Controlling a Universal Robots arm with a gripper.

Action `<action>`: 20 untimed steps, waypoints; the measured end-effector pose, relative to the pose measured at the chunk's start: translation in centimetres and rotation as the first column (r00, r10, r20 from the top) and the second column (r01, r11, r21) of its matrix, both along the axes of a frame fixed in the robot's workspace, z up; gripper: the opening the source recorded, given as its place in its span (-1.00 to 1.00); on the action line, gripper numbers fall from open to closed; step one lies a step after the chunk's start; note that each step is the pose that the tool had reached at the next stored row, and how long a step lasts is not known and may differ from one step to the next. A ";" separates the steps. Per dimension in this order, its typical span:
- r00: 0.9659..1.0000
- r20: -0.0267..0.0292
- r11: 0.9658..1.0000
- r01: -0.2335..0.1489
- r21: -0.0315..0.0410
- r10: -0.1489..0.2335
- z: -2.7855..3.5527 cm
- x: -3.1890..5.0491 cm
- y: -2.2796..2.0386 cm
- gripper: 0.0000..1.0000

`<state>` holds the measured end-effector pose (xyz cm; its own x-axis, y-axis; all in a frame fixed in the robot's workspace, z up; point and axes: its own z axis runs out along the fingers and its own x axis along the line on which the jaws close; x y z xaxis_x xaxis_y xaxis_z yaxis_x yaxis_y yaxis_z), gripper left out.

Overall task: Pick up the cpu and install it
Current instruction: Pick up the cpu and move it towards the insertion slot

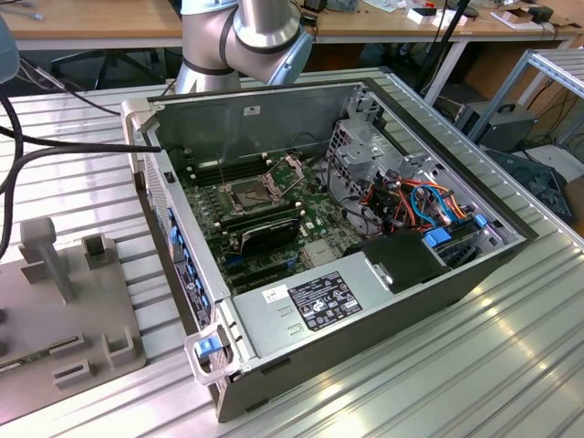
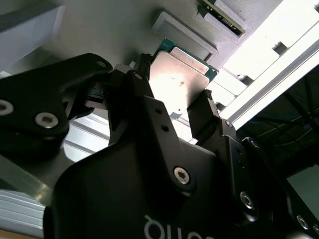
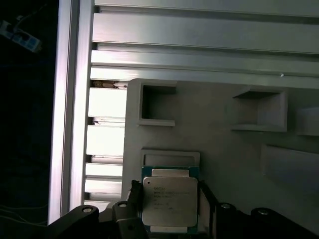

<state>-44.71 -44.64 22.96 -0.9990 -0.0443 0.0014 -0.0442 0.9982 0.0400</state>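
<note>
So we've got the cpu (image 3: 169,201) (image 2: 179,82) showing in both wrist views, sitting right between the two black fingers (image 3: 133,199) (image 2: 199,114) of the gripper (image 3: 169,191) (image 2: 175,78). The fingers press against two opposite edges of the chip, so we'd call that a proper grasp. The metal lid faces the first wrist view's camera, with the green board edge peeking out around it.

Under the chip is the grey holder tray (image 3: 224,149) (image 2: 114,25), with its rectangular pockets and raised blocks. We honestly can't tell whether the cpu is lifted clear of its pocket or is touching the tray. The tray lies on the ribbed aluminium table (image 3: 199,40).

In the exterior view the same tray (image 1: 100,310) is at the lower left of the frame, and the open computer case (image 1: 265,114) lies on its side in the middle. The empty-looking socket (image 1: 248,193) on the green motherboard (image 1: 315,214) has its metal frame flipped up, left of centre. The robot arm (image 1: 246,32) comes in at the top middle of that frame, behind the case.
</note>
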 end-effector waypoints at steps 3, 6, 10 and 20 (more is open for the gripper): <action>1.000 0.000 1.000 0.000 0.000 0.000 0.73 0.00 0.00 0.09; 1.000 0.000 1.000 0.000 0.000 0.000 1.27 0.00 0.00 0.09; 1.000 0.000 1.000 0.000 0.000 0.000 2.04 0.00 0.00 0.09; 1.000 0.000 1.000 0.000 0.000 0.000 3.66 0.00 0.00 0.09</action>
<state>-44.71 -44.64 26.62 -0.9990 -0.0443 0.0015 -0.0442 0.9982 0.0400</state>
